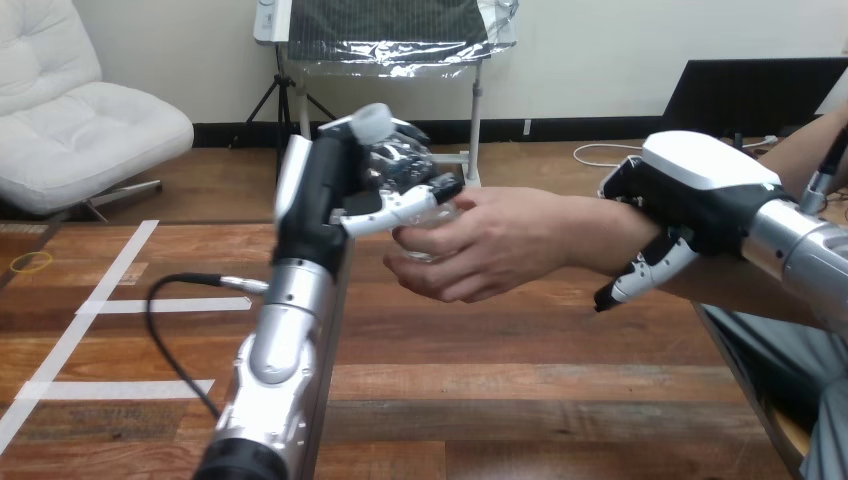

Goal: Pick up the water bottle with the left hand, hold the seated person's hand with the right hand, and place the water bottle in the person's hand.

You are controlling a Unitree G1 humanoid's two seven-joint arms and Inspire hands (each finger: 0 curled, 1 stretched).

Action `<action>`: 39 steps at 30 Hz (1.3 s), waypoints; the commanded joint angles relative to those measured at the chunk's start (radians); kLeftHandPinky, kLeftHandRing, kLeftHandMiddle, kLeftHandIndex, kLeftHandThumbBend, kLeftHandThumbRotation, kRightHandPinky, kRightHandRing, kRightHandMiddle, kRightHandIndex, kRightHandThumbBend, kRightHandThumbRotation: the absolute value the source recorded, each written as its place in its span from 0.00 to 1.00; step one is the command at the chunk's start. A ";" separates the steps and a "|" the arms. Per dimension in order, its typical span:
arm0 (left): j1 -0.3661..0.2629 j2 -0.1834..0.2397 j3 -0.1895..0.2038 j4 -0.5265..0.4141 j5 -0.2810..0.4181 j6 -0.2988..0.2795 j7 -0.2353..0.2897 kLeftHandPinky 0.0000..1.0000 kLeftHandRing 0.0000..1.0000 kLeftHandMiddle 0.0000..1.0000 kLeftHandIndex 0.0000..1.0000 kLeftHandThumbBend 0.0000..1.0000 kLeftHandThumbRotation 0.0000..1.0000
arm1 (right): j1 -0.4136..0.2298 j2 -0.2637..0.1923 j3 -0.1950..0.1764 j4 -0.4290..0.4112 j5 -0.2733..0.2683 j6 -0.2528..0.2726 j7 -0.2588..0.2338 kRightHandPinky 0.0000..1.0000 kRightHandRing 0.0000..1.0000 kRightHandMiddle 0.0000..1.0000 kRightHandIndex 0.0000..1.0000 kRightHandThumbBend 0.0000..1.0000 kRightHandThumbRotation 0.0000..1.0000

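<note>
My left hand (pixel 318 190) is raised above the middle of the table, its fingers and thumb curled round a clear water bottle (pixel 402 165) with a white cap. The person's hand (pixel 500 245) reaches in from the right and wraps its fingers round the lower part of the same bottle, so both hands are on it. My right hand (pixel 700 195) lies over the person's wrist (pixel 610 232), with one finger sticking out past the near side of the wrist.
White tape lines (pixel 110 300) mark the wooden table (pixel 500 390) at the left. A black cable (pixel 165 320) loops beside my left forearm. A yellow band (pixel 30 262) lies at the far left. The table's right edge runs near the person.
</note>
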 commanded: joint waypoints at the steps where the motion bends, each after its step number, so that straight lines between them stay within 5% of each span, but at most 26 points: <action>1: -0.137 -0.036 -0.009 0.017 -0.021 -0.050 -0.011 0.31 0.37 0.42 0.46 0.66 0.00 | -0.094 0.028 -0.026 -0.013 0.000 0.034 -0.007 0.30 0.35 0.40 0.41 0.89 0.17; 28: -0.184 -0.177 -0.026 0.048 -0.084 -0.031 -0.049 0.31 0.36 0.41 0.45 0.69 0.00 | -0.087 0.034 -0.028 -0.008 -0.008 0.048 -0.007 0.33 0.37 0.41 0.41 0.88 0.18; 39: -0.185 -0.199 -0.041 0.035 -0.094 -0.020 -0.055 0.30 0.36 0.41 0.45 0.70 0.00 | -0.078 0.034 -0.028 -0.008 -0.007 0.039 -0.016 0.30 0.35 0.40 0.41 0.88 0.18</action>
